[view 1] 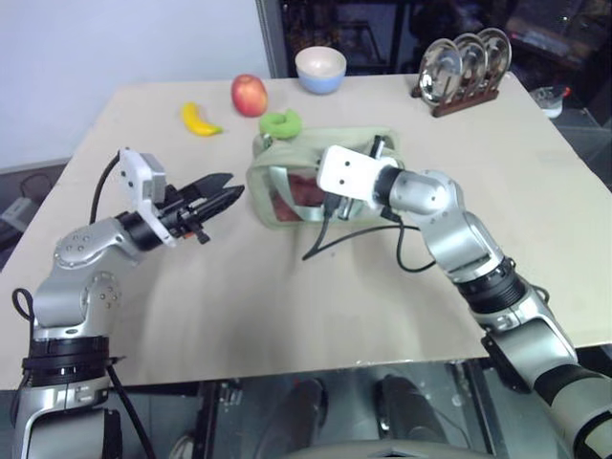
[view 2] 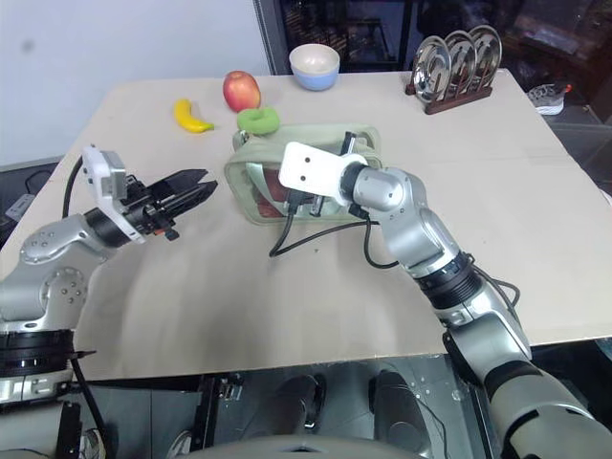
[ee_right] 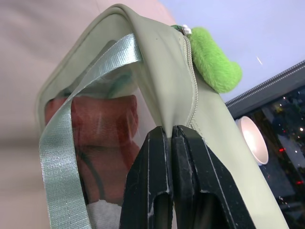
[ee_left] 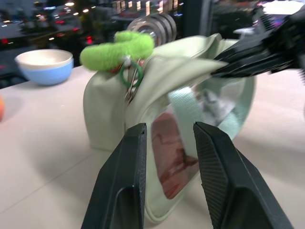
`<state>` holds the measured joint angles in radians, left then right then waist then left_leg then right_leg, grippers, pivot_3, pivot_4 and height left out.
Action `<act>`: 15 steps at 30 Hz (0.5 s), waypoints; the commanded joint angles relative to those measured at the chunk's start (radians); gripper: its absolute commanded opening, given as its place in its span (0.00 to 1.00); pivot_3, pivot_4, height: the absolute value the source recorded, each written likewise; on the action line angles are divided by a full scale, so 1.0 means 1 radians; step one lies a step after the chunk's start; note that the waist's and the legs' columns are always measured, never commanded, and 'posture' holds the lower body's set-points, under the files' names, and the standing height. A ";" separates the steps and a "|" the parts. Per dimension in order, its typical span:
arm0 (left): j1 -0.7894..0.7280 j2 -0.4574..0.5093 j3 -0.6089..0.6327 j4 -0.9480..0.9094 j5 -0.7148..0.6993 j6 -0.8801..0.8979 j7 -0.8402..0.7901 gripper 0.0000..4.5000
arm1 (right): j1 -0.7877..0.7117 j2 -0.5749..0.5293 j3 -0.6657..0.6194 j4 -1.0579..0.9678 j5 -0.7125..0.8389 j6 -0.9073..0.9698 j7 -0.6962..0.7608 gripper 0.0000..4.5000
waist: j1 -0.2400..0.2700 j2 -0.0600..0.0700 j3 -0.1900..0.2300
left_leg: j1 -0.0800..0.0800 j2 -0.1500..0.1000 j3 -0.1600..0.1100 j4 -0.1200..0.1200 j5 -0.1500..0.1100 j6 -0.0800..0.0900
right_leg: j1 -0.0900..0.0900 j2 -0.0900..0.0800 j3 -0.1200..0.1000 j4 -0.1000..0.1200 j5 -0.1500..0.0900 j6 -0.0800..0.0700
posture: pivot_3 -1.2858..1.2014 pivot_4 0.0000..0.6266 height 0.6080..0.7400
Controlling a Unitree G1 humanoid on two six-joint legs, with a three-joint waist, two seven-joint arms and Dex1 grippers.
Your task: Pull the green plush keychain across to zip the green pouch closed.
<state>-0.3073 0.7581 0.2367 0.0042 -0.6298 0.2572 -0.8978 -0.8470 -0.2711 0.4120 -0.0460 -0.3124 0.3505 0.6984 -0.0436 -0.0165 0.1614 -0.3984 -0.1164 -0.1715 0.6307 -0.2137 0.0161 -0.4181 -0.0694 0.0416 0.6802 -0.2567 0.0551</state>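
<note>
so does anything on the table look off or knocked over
Nothing is spilled or damaged. The green pouch looks pinched where the right claw is shut on its top edge. The green plush keychain sits at the pouch's far corner. The left claw hangs open, apart from the pouch.

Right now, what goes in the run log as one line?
left gripper: open, off pouch | right gripper: pinching green pouch | green plush keychain: at pouch's far end

Banana (view 1: 200, 120), apple (view 1: 249, 95), bowl (view 1: 320, 69), plate rack (view 1: 466, 65) on table (view 1: 287, 306)
</note>
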 commanded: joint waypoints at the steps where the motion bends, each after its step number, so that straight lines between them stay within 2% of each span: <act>1: 0.011 -0.027 0.023 -0.027 0.085 -0.099 0.041 0.60 | 0.002 0.000 -0.001 -0.051 0.009 0.007 0.011 0.00 | 0.000 0.000 0.000 | 0.000 0.000 0.000 0.000 0.000 -0.001 | 0.000 0.000 0.000 0.000 0.000 0.000 | 0.52 0.24 1.00; 6: -0.028 -0.081 -0.016 0.025 0.191 -0.177 0.092 0.60 | 0.007 -0.002 0.001 -0.064 0.009 0.012 0.016 0.00 | 0.002 0.000 0.000 | 0.000 0.000 0.000 0.000 0.001 -0.001 | 0.000 0.000 0.000 0.000 0.000 0.000 | 0.52 0.24 1.00; 15: -0.103 -0.146 -0.066 0.093 0.263 -0.165 0.126 0.60 | 0.013 -0.011 0.001 -0.085 0.006 0.013 0.024 0.00 | 0.000 0.000 0.000 | 0.000 0.000 0.000 0.000 0.001 -0.001 | 0.000 0.000 0.000 0.000 0.000 0.000 | 0.52 0.24 1.00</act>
<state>-0.3921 0.6172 0.1781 0.1011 -0.3735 0.1014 -0.7789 -0.8310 -0.2867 0.4130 -0.0910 -0.3107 0.3676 0.7169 -0.0436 -0.0166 0.1614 -0.3989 -0.1164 -0.1713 0.6303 -0.2130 0.0147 -0.4184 -0.0694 0.0417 0.6797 -0.2566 0.0550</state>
